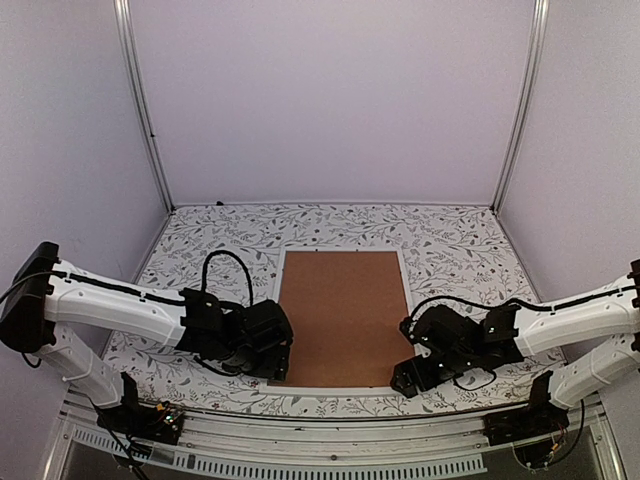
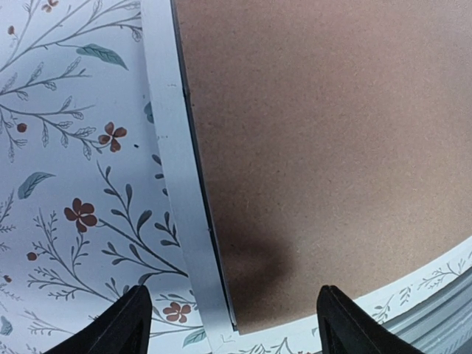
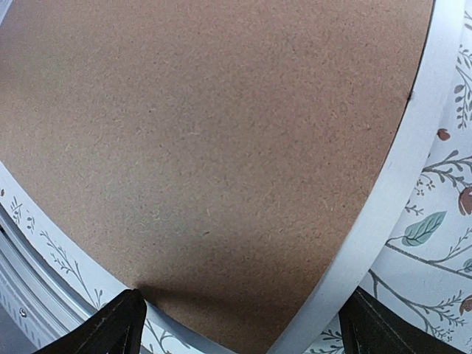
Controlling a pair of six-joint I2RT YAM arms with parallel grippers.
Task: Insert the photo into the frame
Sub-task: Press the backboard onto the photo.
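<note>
The white frame (image 1: pixel 279 300) lies flat in the middle of the table, with the brown backing board (image 1: pixel 343 315) lying inside it. The photo is hidden from view. My left gripper (image 1: pixel 280 362) is open over the frame's near left corner; in the left wrist view the frame's left edge (image 2: pixel 181 192) and the board (image 2: pixel 317 133) lie between its fingertips (image 2: pixel 122 324). My right gripper (image 1: pixel 408 378) is open over the near right corner; the right wrist view shows the board (image 3: pixel 221 133) and the frame's right edge (image 3: pixel 398 184). Both grippers are empty.
The table has a white floral cloth (image 1: pixel 200 250). Plain purple walls and metal posts (image 1: pixel 145 110) enclose the back and sides. The table's metal front rail (image 1: pixel 320 440) runs just below the frame's near edge.
</note>
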